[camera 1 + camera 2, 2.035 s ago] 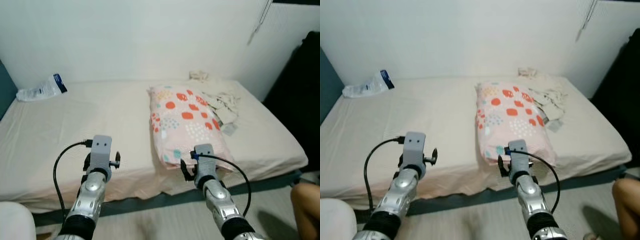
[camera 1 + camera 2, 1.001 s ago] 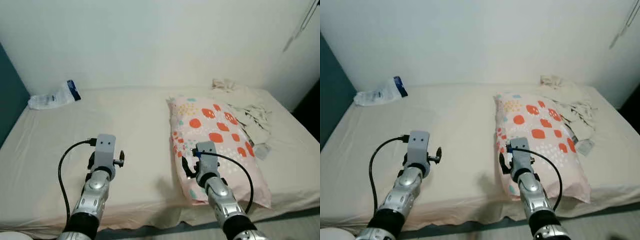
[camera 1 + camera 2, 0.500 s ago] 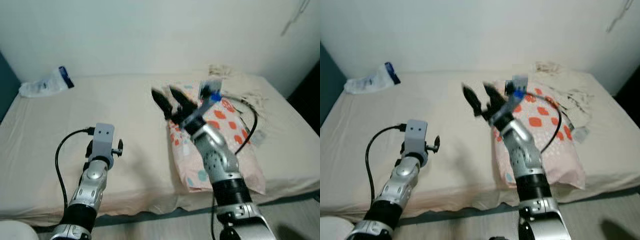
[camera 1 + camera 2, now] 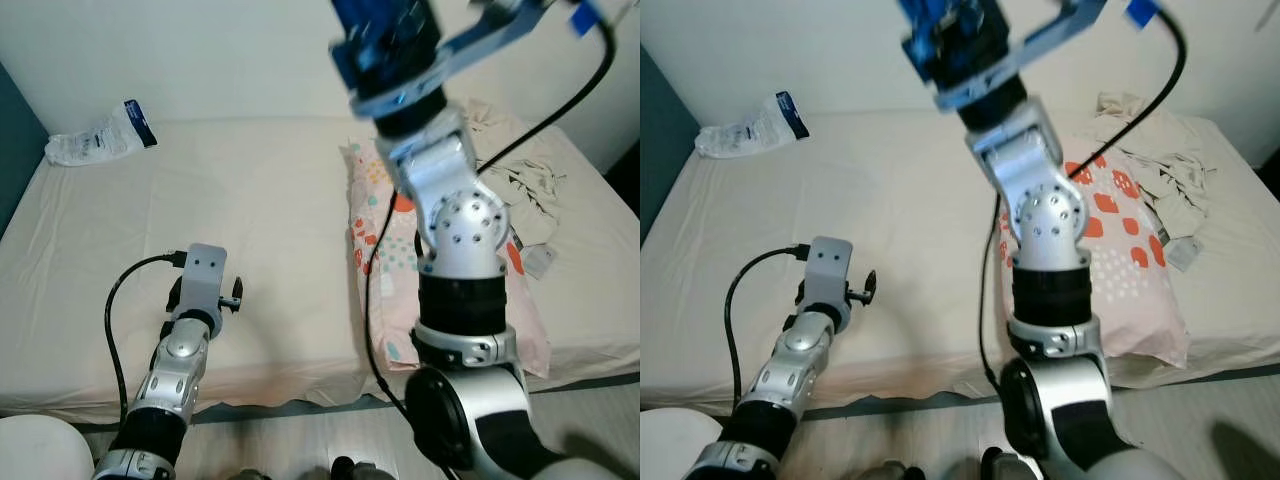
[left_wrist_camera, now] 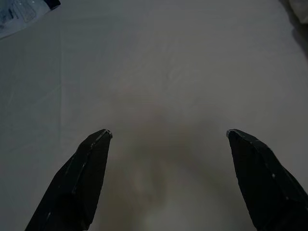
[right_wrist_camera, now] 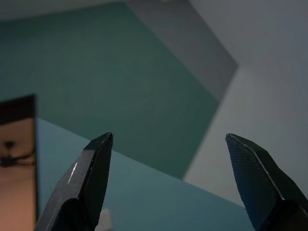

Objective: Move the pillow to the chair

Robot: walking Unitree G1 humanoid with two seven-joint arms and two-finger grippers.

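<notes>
Bed (image 4: 120,300) under cream sheet carries the pillow (image 4: 1120,250) at 3 o'clock, a plastic packet (image 4: 100,135) at 10 o'clock. Right gripper (image 6: 168,183), raised, fingers wide apart and empty, faces teal walls; left gripper (image 5: 168,178), equally spread, empty, hovers over sheet.

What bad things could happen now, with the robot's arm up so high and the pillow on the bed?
The right gripper is open and pointed up at the walls, so it may reach blindly. The patterned pillow lies ungrasped beside crumpled clothes, which a grab might catch too. The right arm's black cable dangles over the pillow and could snag.
</notes>
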